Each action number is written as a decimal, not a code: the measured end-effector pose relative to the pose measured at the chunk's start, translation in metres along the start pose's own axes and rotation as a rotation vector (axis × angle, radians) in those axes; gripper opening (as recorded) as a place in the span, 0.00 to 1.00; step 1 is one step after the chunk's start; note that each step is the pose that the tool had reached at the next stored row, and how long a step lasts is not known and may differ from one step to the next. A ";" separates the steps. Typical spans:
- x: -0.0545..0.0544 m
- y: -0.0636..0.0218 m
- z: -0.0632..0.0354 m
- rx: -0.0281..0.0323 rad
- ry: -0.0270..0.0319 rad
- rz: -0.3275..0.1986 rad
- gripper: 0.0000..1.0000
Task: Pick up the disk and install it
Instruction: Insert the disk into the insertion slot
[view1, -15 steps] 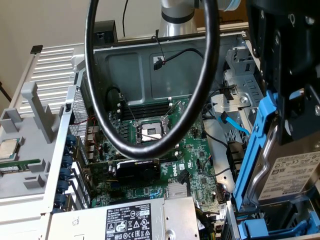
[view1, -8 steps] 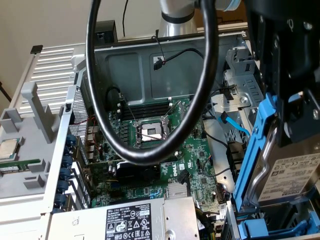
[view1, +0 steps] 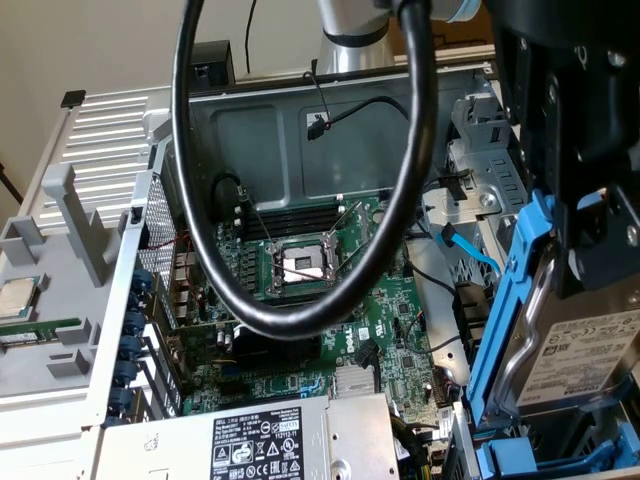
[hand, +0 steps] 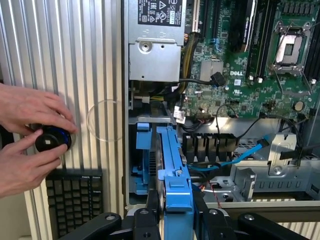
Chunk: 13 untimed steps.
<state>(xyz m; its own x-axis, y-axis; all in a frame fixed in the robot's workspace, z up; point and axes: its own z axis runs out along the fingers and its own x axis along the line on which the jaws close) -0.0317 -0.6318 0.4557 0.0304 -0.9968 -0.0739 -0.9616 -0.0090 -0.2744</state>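
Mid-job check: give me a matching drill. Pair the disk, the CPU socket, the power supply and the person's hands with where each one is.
1 disk
2 CPU socket
3 power supply
4 hands

A around a round black knob
B in the gripper, inside its blue carrier
C middle of the green board
D beside the board, bearing a printed label

Pairs: 1-B, 2-C, 3-D, 4-A

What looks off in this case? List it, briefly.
The CPU socket on the motherboard stands open and empty. The disk hangs tilted in the gripper, not yet seated. A person's hands work a black knob by the ribbed panel.
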 end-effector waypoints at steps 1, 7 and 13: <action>0.000 0.0000 0.0001 0.0000 0.0000 0.000 0.36; 0.000 0.0004 0.0014 0.0000 0.0001 0.000 0.36; 0.000 0.0008 0.0027 0.0000 0.0001 0.000 0.36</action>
<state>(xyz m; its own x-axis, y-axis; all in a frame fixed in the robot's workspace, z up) -0.0317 -0.6319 0.4529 0.0302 -0.9968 -0.0739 -0.9616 -0.0088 -0.2744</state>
